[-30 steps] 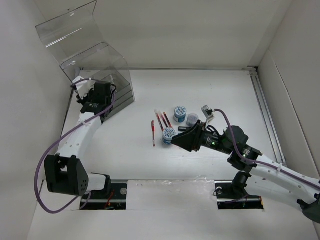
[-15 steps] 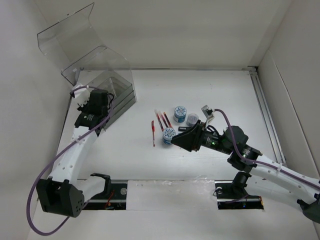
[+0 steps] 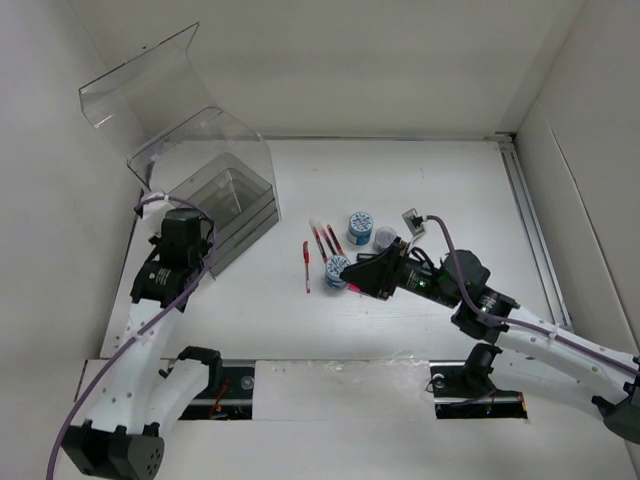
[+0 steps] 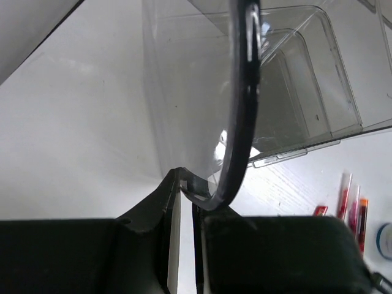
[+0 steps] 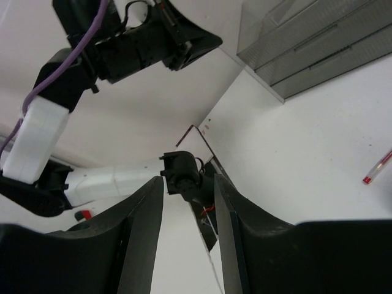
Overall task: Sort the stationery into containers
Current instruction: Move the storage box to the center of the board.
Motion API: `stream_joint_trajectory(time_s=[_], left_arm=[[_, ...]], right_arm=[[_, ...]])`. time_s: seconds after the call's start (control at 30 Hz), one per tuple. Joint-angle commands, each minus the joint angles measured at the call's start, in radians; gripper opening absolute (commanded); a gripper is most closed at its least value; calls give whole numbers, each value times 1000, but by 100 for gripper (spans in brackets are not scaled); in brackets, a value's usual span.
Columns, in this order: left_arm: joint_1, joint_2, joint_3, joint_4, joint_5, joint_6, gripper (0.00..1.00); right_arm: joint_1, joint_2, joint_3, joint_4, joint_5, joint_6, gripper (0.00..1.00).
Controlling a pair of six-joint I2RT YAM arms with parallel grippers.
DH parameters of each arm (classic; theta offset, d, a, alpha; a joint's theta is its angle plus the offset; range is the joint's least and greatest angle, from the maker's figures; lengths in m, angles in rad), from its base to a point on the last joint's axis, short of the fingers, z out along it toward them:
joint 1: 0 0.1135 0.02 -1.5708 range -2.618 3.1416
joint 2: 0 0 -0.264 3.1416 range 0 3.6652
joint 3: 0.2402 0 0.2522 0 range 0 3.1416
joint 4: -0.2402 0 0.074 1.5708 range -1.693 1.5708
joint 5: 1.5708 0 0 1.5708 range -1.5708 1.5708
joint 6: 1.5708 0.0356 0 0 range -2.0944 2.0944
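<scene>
The clear acrylic box (image 3: 215, 190) stands at the far left with its curved lid raised; it also shows in the left wrist view (image 4: 294, 92). My left gripper (image 3: 185, 225) is at its near left side, jaws almost together (image 4: 187, 180) on the box's dark curved edge. Three patterned tubs (image 3: 360, 224) (image 3: 385, 237) (image 3: 337, 268) sit mid-table. Red pens (image 3: 306, 265) (image 3: 325, 240) lie left of them. My right gripper (image 3: 348, 278) is open and empty (image 5: 188, 180) beside the nearest tub. A pink bit (image 3: 352, 288) shows at its tip; the markers are mostly hidden.
The box's shallow drawers (image 5: 318, 43) face the table middle. White walls close the left, back and right sides. A metal rail (image 3: 535, 230) runs along the right edge. The arm bases sit at the near edge. One red pen tip (image 5: 378, 167) shows in the right wrist view.
My left arm has drawn back toward the near edge, and the box has shifted slightly right and nearer with it. My right gripper has edged left toward the nearest tub.
</scene>
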Motion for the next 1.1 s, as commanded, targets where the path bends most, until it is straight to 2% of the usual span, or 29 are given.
stream_joint_trajectory(time_s=[0.0,0.27,0.33,0.4,0.43,0.47,0.5,0.53,0.67,0.83,0.87,0.9,0.93,1.0,1.07], left_arm=[[-3,-79,-23,14,178,-48,0],[-3,-90,0,1,316,-17,0],[-3,-90,0,1,329,-17,0],[-3,-90,0,1,329,-8,15],[-3,-90,0,11,329,1,22],[-3,-99,0,27,329,1,29],[-3,-99,9,37,329,12,40],[-3,-99,24,37,329,12,44],[-3,-110,84,89,403,56,53],[-3,-155,119,214,500,99,56],[-3,-155,119,234,523,99,56],[-3,-155,119,280,593,110,56],[-3,-155,102,302,636,110,56],[-3,-133,67,337,715,131,54],[-3,-113,56,351,761,131,50]], right_arm=[[2,13,1,25,48,-2,45],[2,35,10,16,121,-2,46],[2,35,10,7,151,-2,56],[2,35,19,-3,170,-11,64],[2,35,20,-3,179,-12,72],[2,45,32,-15,193,-12,77],[2,45,42,-27,203,-12,81],[2,56,43,-27,214,-12,100],[2,65,88,-75,289,-12,100],[2,76,151,-150,490,2,100],[2,85,177,-180,528,2,94],[2,85,190,-197,573,2,66],[2,98,202,-213,664,2,47],[-8,127,234,-257,748,-7,16],[-30,147,246,-283,855,-7,10]])
